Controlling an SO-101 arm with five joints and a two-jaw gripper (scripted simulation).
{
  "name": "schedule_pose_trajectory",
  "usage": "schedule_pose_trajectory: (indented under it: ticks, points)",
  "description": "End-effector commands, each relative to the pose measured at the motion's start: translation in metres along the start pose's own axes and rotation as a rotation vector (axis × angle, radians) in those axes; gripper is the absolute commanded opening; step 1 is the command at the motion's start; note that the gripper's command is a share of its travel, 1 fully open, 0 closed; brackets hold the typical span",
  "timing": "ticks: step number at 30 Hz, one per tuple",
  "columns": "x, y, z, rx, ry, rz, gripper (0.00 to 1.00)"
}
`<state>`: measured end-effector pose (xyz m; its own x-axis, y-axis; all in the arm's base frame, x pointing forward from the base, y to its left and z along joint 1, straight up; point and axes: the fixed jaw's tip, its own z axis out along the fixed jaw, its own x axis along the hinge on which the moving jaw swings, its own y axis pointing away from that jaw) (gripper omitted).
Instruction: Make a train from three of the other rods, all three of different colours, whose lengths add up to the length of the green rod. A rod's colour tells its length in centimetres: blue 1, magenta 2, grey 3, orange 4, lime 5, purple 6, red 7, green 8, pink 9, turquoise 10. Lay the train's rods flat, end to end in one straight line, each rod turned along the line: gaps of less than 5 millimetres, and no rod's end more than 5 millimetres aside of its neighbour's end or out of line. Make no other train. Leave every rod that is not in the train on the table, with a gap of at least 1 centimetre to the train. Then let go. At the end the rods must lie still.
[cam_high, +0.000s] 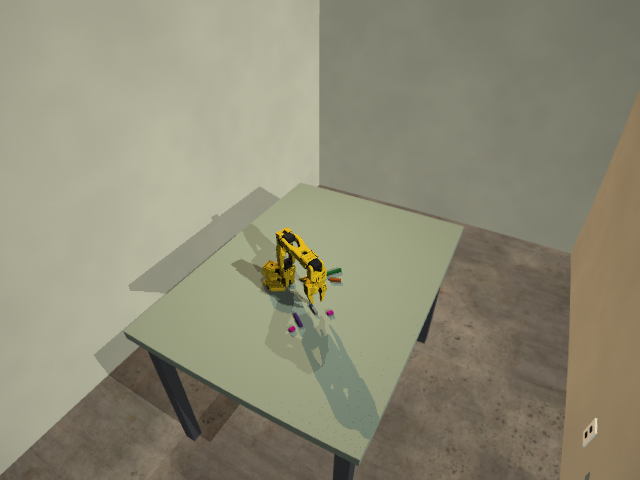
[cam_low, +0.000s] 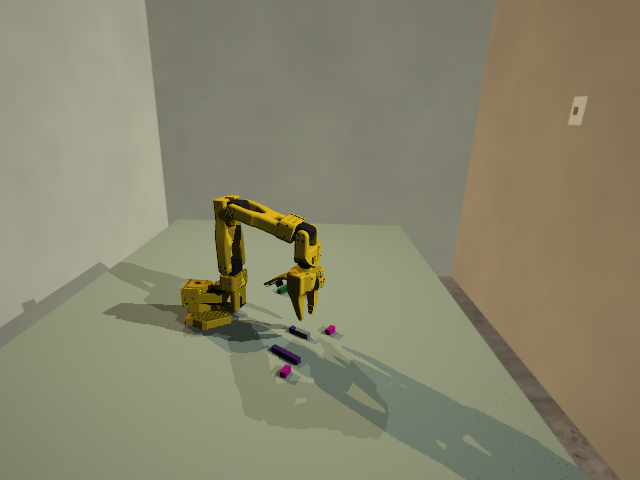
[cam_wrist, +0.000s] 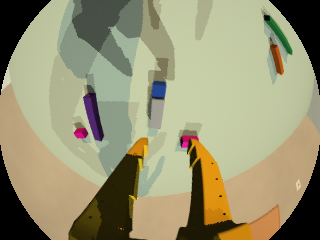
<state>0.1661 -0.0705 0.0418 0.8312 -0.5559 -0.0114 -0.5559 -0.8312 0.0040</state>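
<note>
A short blue rod and a grey rod lie end to end on the table; they also show in the exterior view, blue and grey. My gripper hangs a little above them, slightly open with nothing between the fingers. One magenta rod lies just right of the grey rod. A purple rod lies to the left, with a second magenta rod by its near end. The green rod and an orange rod lie apart at the far right.
The arm's base stands left of the rods. The green rod and orange rod lie behind the gripper in the top view. The table edges are far from all the rods.
</note>
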Motion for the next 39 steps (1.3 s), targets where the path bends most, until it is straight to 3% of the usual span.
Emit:
schedule_pose_trajectory:
  ticks: [1, 39]
  points:
    - [0.0063, -0.0025, -0.0210, 0.018, 0.070, -0.009, 0.17]
    - [0.0050, -0.0033, -0.0254, 0.019, 0.070, 0.005, 0.17]
